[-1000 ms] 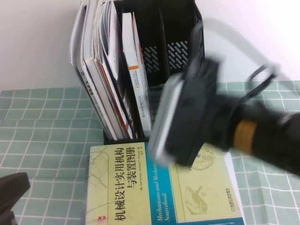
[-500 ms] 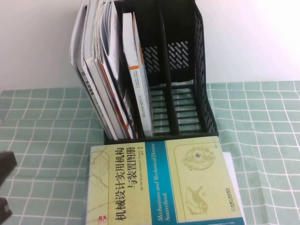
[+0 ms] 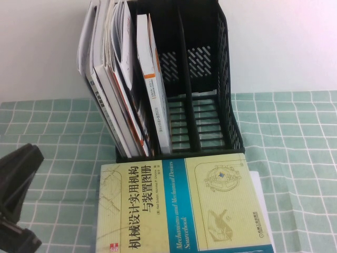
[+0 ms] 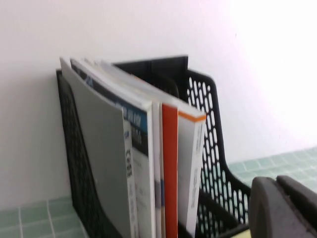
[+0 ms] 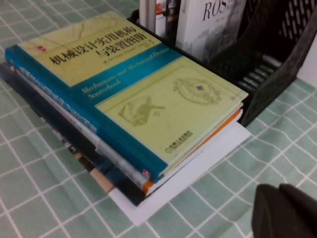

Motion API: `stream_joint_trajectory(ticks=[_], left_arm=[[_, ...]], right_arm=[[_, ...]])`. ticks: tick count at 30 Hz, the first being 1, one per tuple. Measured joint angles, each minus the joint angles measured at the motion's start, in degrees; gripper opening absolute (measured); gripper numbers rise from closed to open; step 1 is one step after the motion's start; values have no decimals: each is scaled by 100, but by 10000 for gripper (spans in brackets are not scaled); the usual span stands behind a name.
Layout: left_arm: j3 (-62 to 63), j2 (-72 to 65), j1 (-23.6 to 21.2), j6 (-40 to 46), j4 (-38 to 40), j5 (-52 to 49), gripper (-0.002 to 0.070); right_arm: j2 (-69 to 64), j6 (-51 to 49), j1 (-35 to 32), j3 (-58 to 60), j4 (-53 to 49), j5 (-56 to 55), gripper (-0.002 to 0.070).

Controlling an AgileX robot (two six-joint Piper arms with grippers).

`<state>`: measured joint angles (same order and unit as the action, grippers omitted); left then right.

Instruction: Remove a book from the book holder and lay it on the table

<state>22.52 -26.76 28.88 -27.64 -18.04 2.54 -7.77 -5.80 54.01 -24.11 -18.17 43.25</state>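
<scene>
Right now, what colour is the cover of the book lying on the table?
The book has a pale yellow-green cover crossed by a blue band; clearest in the right wrist view.

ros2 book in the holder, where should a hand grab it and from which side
Probably by its top edge, from above: the ROS2 book stands upright in the black book holder, walled on both sides, with its top and spine exposed. The left hand is raised at the table's left; the right hand hovers beside the flat yellow-green book.
</scene>
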Motion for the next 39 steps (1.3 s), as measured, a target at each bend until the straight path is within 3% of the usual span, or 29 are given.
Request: stream_joint_trajectory(ticks=[7, 32, 39], left_arm=[[-349, 0, 0, 0, -8, -37, -3], [-392, 0, 0, -11, -27, -132, -3], [-515, 237, -422, 855, 319, -155, -3]], right_arm=[[629, 75, 0, 881, -100, -1037, -1], [643, 98, 0, 1081, 90, -943, -1], [643, 98, 0, 1089, 90, -943, -1]])
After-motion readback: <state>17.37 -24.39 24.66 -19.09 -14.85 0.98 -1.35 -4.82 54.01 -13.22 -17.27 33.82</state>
